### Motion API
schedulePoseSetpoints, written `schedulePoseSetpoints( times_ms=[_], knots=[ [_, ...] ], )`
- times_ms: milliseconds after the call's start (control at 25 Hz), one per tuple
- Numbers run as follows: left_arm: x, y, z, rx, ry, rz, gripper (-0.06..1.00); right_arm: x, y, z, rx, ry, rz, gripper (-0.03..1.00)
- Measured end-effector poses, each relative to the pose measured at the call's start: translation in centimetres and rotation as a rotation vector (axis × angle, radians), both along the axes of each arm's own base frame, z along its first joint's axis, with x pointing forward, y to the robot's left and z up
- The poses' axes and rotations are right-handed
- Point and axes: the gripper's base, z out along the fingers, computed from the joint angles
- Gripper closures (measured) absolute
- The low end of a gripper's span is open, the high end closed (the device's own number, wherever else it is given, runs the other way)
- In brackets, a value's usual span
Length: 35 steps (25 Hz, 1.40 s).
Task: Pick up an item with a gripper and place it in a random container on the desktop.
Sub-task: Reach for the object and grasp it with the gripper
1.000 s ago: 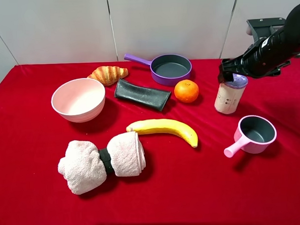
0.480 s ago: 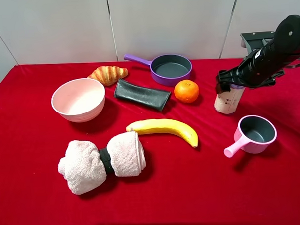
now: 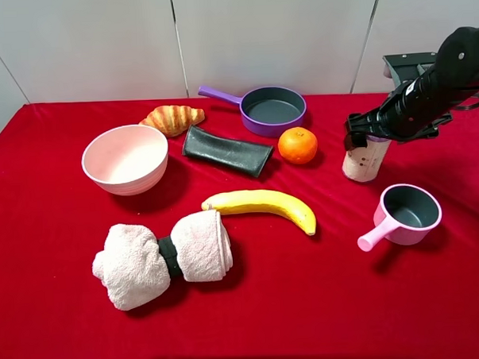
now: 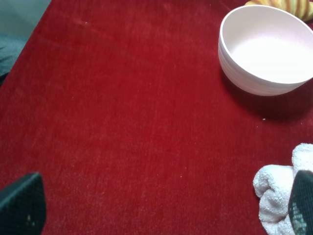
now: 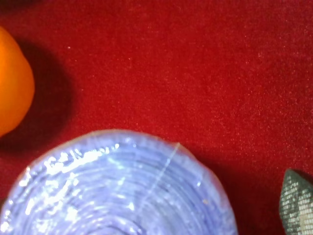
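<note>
From the high camera, the canister point(image 3: 363, 161) stands upright on the red cloth point(image 3: 62, 314) at the right, in the far half of the table. The right gripper point(image 3: 363, 134) sits down over its top, so the lid is mostly hidden here and only a strip of its purple edge and the beige body show. An orange point(image 3: 297, 145) lies just left of the canister, apart from it. Beyond the orange is a purple pan point(image 3: 273, 109) with its handle pointing left. The saucepan point(image 3: 408, 212) is nearer and slightly right of the canister, handle towards the near left, with bare cloth between the two. Left of the orange lie a black pouch point(image 3: 226, 151), a croissant point(image 3: 172, 118) and a pale bowl point(image 3: 126, 159). A banana point(image 3: 262, 204) and a rolled towel point(image 3: 163, 254) lie nearer, well apart from the canister.

The left wrist view shows the left gripper point(image 4: 161, 208) with its two fingertips point(image 4: 22, 203) spread wide over bare cloth — the bowl and a corner of the towel lie beyond them.

In the right wrist view the purple lid point(image 5: 117, 188) fills the close part of the picture, wrapped in shiny film, with the orange just beside it. One fingertip point(image 5: 295, 203) shows clear of the lid's rim, red cloth between them — the jaws stand apart, not yet clamped.
</note>
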Motion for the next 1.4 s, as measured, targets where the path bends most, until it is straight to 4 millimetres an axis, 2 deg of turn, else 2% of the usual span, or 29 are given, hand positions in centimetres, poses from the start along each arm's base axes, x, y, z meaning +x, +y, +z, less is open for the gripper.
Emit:
schedulePoseSetpoints(
  times_ms=[360, 400, 480, 1400],
  knots=[
    [0.0, 0.0, 0.0, 0.0, 0.0, 0.0, -0.05, 0.0, 0.0, 0.0, 0.006, 0.001, -0.01, 0.29],
    [0.0, 0.0, 0.0, 0.0, 0.0, 0.0, -0.05, 0.0, 0.0, 0.0, 0.006, 0.001, -0.01, 0.33],
    [0.0, 0.0, 0.0, 0.0, 0.0, 0.0, -0.05, 0.04, 0.02, 0.03, 0.009, -0.001, -0.014, 0.51],
    [0.0, 0.0, 0.0, 0.0, 0.0, 0.0, -0.05, -0.07, 0.0, 0.24, 0.01, 0.004, -0.015, 0.51]
  ],
)
